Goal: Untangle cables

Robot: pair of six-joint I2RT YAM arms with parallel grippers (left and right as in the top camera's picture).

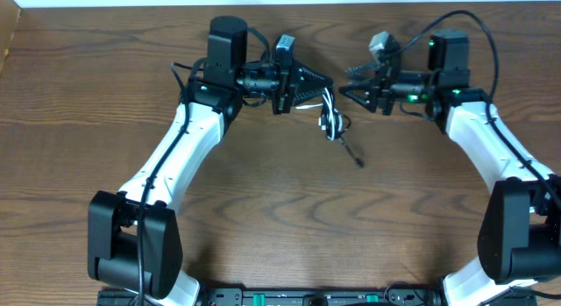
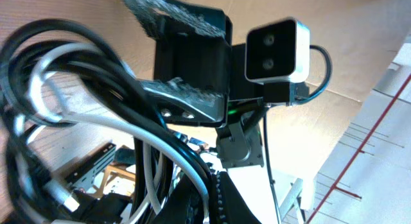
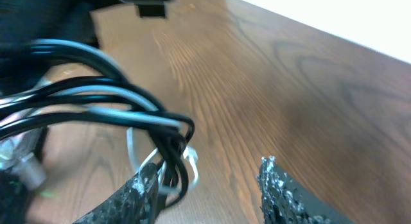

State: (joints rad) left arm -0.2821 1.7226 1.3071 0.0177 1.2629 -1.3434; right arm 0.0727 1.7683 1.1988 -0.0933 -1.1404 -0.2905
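Cables, one black and one white, hang in a tangled bunch just above the centre of the overhead view, with a black tail trailing down toward the table. I'd guess they are lifted so the loops fall loose and one strand can be picked out. The left gripper is clamped on the top of the bunch. The right gripper faces it close by, its fingers apart. A black loop lies against one finger, and nothing looks gripped.

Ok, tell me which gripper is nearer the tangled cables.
Left. The left gripper is shut on the cables, which dangle from it; the right gripper stands open just beside them.
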